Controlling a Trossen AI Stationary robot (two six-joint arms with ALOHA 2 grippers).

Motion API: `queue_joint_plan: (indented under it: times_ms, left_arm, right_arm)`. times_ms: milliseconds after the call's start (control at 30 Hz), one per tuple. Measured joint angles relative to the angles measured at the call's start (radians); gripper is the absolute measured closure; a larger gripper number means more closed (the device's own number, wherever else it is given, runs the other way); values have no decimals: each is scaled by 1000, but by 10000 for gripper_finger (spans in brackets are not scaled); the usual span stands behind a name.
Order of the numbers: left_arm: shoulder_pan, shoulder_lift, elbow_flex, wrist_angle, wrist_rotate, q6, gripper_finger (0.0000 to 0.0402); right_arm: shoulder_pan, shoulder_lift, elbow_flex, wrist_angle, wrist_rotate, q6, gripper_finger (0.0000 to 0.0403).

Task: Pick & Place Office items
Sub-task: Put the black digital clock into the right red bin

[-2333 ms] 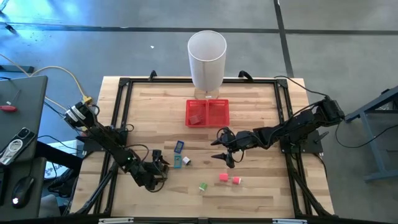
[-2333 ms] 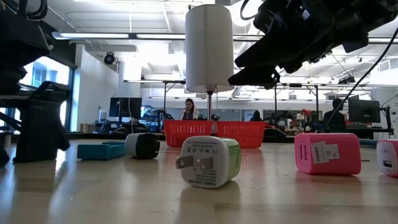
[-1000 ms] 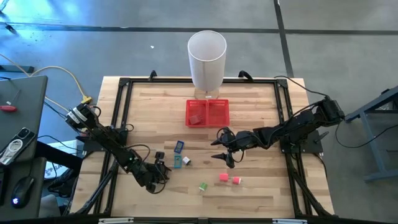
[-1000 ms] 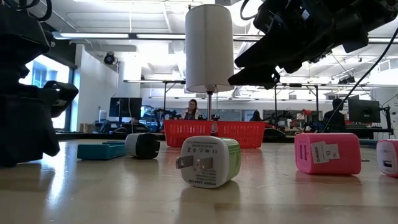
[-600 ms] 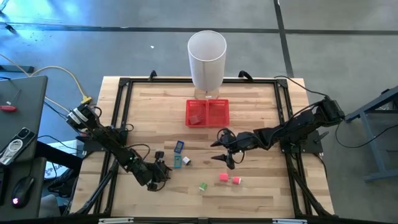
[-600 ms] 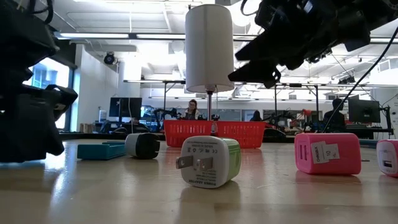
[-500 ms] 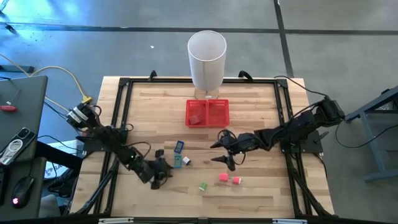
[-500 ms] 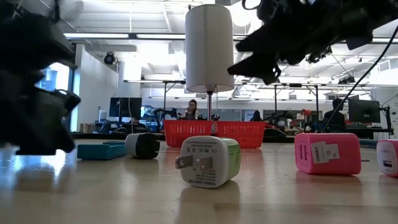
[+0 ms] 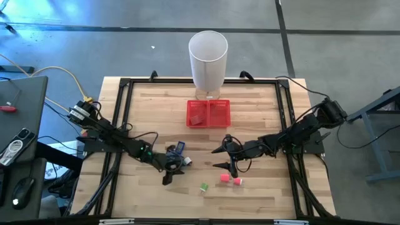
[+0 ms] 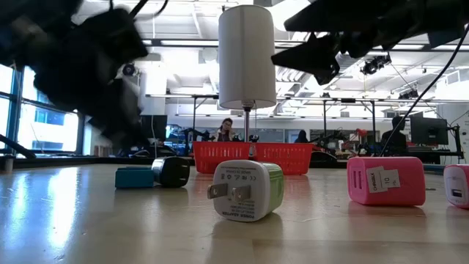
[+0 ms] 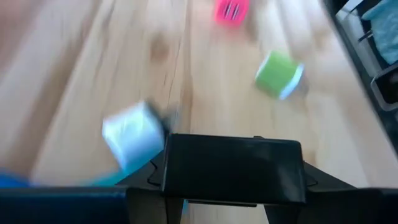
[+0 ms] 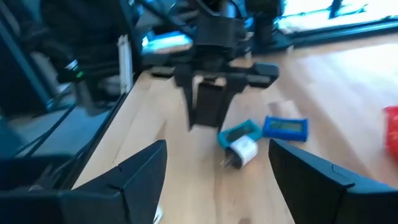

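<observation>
My left gripper [image 9: 170, 166] hangs over the table's near-left middle, shut on a dark brown block [image 12: 208, 106]. Just beside it on the wood lie a teal-white item [image 9: 185, 161] and a blue item [image 9: 180, 147]. The green-white item [image 9: 204, 187] and two pink ones [image 9: 224, 178] [image 9: 237, 181] lie nearer the front edge. My right gripper [image 9: 220, 158] hovers open and empty above the table, just beyond the pink items. In the low view the left gripper shows only as a dark blur [image 10: 102, 81]. My left gripper pinches the dark block between its two fingers, which come slanting down from the table's left. The block hangs between the fingers, clear of the wood. In the left wrist view its flat dark face [image 11: 233, 168] fills the gap between them.
A red mesh tray [image 9: 209, 113] sits at the far middle, with a tall white cylinder bin [image 9: 207, 59] behind it. A black frame [image 9: 122, 106] runs along the table's edges. Bare wood lies at the near left and far right.
My left gripper has risen off the table and swung toward the right, near the teal-white and blue items, rolling as it went. The dark block has come up with it, lifted clear. My right gripper has drifted a little toward the near edge, still open.
</observation>
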Motion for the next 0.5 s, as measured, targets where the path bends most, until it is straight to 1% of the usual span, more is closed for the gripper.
queue_joint_plan:
  times_ms: [167, 300, 500]
  left_arm:
    - [31, 0, 88, -1, -13, 101, 256]
    - [60, -1, 128, -1, -65, 142, 256]
    - [120, -1, 155, 0, -73, 171, 256]
  right_arm:
    - [19, 0, 0, 80, 102, -9, 133]
    - [19, 0, 0, 110, 113, -50, 133]
    - [15, 0, 0, 114, 113, -93, 133]
